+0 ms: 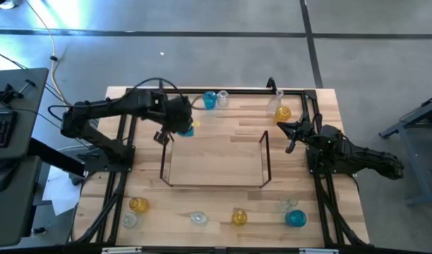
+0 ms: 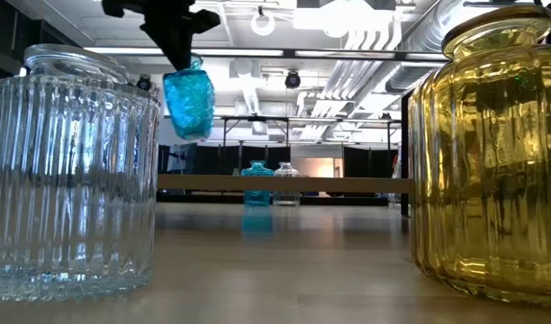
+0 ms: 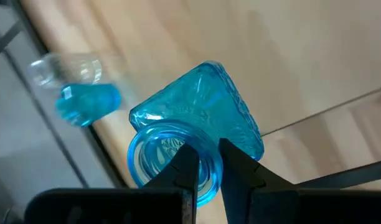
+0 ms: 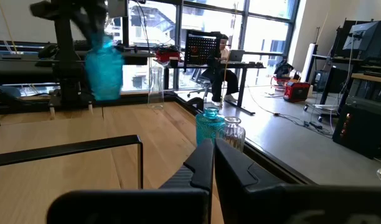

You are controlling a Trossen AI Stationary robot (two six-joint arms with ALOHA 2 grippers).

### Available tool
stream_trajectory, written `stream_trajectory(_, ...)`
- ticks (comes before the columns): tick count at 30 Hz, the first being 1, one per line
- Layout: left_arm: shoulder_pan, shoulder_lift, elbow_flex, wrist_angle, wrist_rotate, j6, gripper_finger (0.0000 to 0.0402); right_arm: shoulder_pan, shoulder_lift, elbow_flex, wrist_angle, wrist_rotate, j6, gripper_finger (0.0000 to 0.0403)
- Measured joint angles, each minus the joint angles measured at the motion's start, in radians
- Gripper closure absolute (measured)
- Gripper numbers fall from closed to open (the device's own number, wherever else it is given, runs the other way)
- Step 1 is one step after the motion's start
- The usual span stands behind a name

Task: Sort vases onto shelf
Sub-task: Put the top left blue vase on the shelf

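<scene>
The left hand (image 1: 182, 125) holds a blue vase (image 3: 200, 118) by the rim of its neck, one finger (image 3: 181, 171) inside the mouth and the other outside, so the vase hangs below the hand and clear of the desk (image 1: 223, 212); the low view shows it lifted in the air (image 2: 187, 101). This hand hovers just above the far left corner of the shelf (image 1: 214, 164), whose thin dark frame and light wood surface stretch away from it toward the right arm. Just beyond the left hand, by the desk's far edge, a second blue vase (image 1: 209, 100) and a clear vase (image 1: 222, 98) stand side by side. The right hand (image 1: 295, 131) waits beside the right end of the shelf with its fingers brought close together and nothing between them. An amber vase (image 1: 283, 112) and another clear one (image 1: 275, 104) stand just beyond that hand, near the far right corner. Well apart from both hands, along the near edge of the desk, more vases are spread out in a row: an amber one (image 1: 138, 204) and a clear one (image 1: 130, 220) on the left, a clear one (image 1: 198, 218) and an amber one (image 1: 238, 216) in the middle, and a clear one (image 1: 285, 205) with a blue one (image 1: 295, 219) on the right.
</scene>
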Motion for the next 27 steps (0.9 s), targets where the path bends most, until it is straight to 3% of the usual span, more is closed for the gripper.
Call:
stream_trajectory(8,-0.073,0.0,-0.07,0.03,0.085,-0.053,0.0376,0.0,0.0,0.0,0.0,0.0,0.0,0.0402)
stream_trajectory(18,-0.04,0.095,-0.089,0.084,0.084,-0.012,0.0376,0.0,0.0,0.0,0.0,0.0,0.0,0.0402)
stream_trajectory(27,-0.023,0.105,-0.089,0.066,0.084,-0.096,0.0376,0.0,0.0,0.0,0.0,0.0,0.0,0.0402)
